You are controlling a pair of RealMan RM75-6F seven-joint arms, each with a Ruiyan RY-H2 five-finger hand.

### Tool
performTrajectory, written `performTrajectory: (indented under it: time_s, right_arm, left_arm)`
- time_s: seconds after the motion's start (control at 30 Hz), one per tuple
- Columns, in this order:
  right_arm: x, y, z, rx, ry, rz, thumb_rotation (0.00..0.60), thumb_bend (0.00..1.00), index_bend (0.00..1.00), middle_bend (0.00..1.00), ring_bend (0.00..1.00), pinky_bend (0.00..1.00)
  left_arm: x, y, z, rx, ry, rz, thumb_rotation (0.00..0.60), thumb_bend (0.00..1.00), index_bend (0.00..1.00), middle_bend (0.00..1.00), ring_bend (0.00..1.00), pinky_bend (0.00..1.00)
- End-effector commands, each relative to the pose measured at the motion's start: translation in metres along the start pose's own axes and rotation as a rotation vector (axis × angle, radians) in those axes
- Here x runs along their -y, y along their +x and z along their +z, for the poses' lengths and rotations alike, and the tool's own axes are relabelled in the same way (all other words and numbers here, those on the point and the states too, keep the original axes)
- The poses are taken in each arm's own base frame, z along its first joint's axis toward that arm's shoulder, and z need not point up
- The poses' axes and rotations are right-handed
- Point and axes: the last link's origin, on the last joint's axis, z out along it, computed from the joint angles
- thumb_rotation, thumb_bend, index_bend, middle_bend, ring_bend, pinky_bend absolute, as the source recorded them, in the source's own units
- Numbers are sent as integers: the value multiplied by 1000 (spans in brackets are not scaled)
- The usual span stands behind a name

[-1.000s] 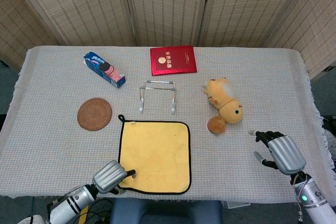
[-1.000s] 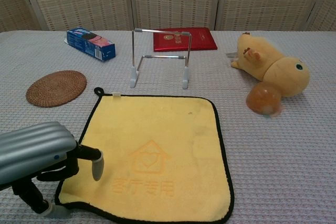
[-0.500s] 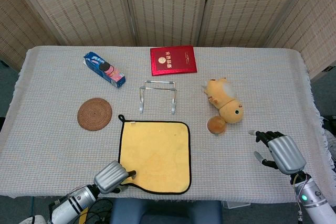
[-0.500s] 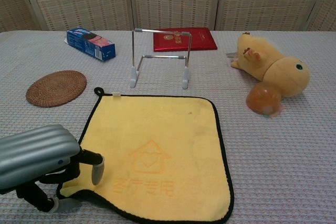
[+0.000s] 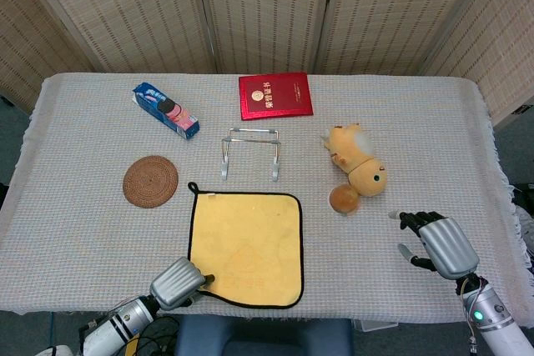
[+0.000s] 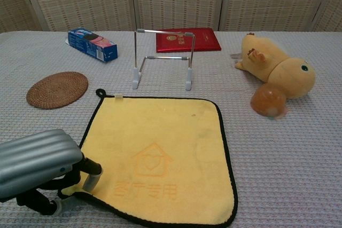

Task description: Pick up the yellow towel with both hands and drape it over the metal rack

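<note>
Robot hand (image 6: 40,166) pinches yellow towel's (image 6: 160,153) black-trimmed near corner.

Bare worktop (image 5: 434,156) lies between the right hand (image 5: 440,245) and the yellow towel (image 5: 247,243); the plush duck (image 5: 359,161) stands beside the metal rack (image 5: 250,152)

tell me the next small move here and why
Probably bring the right hand left to the near right corner of the yellow towel. The left hand already pinches the near left corner, which is slightly lifted in the chest view, while the right hand hovers open, well clear of the cloth. Both corners need holding before lifting toward the metal rack.
</note>
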Motion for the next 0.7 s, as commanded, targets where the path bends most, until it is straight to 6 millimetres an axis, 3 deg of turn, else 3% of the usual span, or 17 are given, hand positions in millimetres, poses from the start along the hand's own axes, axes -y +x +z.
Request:
performTrajectory:
  time_s: [0.03,0.17,0.27,0.47,0.57,0.7]
  right_arm:
    - [11,-9,1,35,64,5,600,326,281,483,476,455]
    - [28,-19,5,57,167,-18,600,327,295,508,504,456]
    - [42,-24,11,66,237,-23,600,329,301,568,584,500]
    - [69,-40,28,146,356,-23,600,322,321,946,947,856]
    - [82,-49,35,185,410,-35,600,296,350,1000,1000,960]
    - [99,-64,43,228,465,-43,600,272,354,1000,1000,1000]
  left_arm:
    - [-3,2,-3,-13,4,-32,600,469,615,1000,922,1000]
    - [-4,5,-6,-25,3,-43,600,469,630,1000,922,1000]
    - [-4,6,-7,-30,5,-52,600,469,628,1000,922,1000]
    - [-5,6,-9,-26,7,-51,600,469,626,1000,922,1000]
    - [-5,7,-9,-25,8,-47,600,469,626,1000,922,1000]
    - [-5,7,-10,-23,15,-51,600,468,626,1000,922,1000]
